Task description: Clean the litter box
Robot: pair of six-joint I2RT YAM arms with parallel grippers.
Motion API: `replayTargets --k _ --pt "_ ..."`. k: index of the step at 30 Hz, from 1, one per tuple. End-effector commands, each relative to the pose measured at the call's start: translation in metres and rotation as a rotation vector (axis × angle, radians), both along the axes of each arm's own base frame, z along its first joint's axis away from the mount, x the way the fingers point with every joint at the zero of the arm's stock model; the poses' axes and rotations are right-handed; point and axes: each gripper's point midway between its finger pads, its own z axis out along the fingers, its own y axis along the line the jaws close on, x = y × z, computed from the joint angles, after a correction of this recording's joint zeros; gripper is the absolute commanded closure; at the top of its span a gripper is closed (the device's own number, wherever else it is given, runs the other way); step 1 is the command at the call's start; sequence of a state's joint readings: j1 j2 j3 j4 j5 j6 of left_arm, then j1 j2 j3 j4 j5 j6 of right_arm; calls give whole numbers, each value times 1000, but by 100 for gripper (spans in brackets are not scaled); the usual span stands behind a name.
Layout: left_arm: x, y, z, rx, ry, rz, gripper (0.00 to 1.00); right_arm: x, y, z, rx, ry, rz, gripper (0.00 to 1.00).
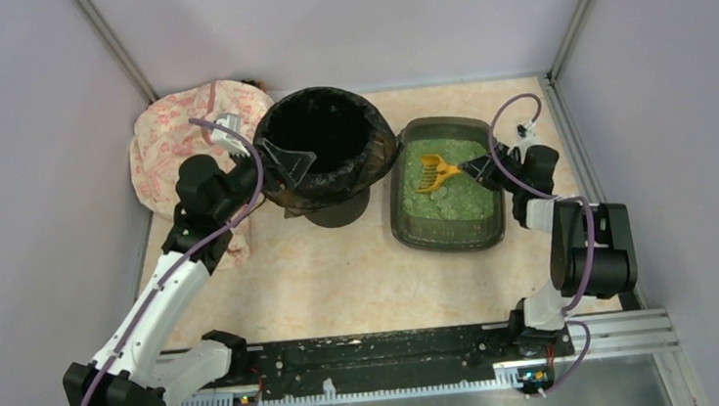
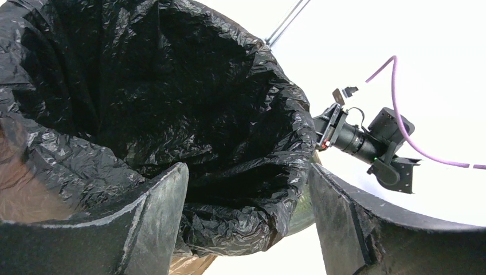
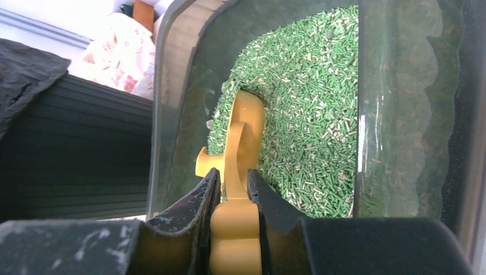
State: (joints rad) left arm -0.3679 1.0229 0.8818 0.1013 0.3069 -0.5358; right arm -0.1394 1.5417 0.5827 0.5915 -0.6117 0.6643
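Note:
The litter box (image 1: 404,221) is a dark grey-green tray of green granules (image 3: 309,114), right of the bin. A yellow slotted scoop (image 1: 434,172) lies over the granules. My right gripper (image 1: 478,167) reaches in from the tray's right side and is shut on the scoop's handle (image 3: 236,223). In the right wrist view the scoop (image 3: 246,126) stands edge-on with its far end in the granules. My left gripper (image 1: 285,160) is open and straddles the near-left rim of the round black-bagged bin (image 1: 326,142). The bag's rim (image 2: 246,229) sits between the fingers (image 2: 155,223).
A pink patterned cloth bundle (image 1: 183,140) lies at the back left, behind my left arm. The bin's ribbed black side (image 3: 69,154) stands close to the tray's left wall (image 3: 163,114). Grey walls close in the table; a black rail (image 1: 369,351) runs along the near edge.

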Motion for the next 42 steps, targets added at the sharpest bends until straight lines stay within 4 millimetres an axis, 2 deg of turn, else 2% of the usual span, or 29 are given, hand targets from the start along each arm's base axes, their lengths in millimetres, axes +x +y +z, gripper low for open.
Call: replayTargets --k 1,8,17,23,27,37,42 --pt "-1 -5 -18 -5 65 -34 17 -18 13 -17 105 56 76 100" --pt "-1 -12 -19 -28 82 -67 18 -23 3 5 139 -2 56 100" --pt "-3 -14 -19 -31 83 -83 18 -30 -8 15 219 -26 31 100" --pt "-3 -15 -19 -30 88 -91 18 -33 -21 27 276 -66 -6 100" --pt "-3 -15 -20 -27 89 -91 18 -37 -23 36 294 -85 -17 100" --pt "-4 -16 -21 -31 93 -95 18 -44 -32 64 240 -137 -43 100" --pt "0 -18 -24 -35 101 -97 18 -45 -40 61 204 -119 -81 100"
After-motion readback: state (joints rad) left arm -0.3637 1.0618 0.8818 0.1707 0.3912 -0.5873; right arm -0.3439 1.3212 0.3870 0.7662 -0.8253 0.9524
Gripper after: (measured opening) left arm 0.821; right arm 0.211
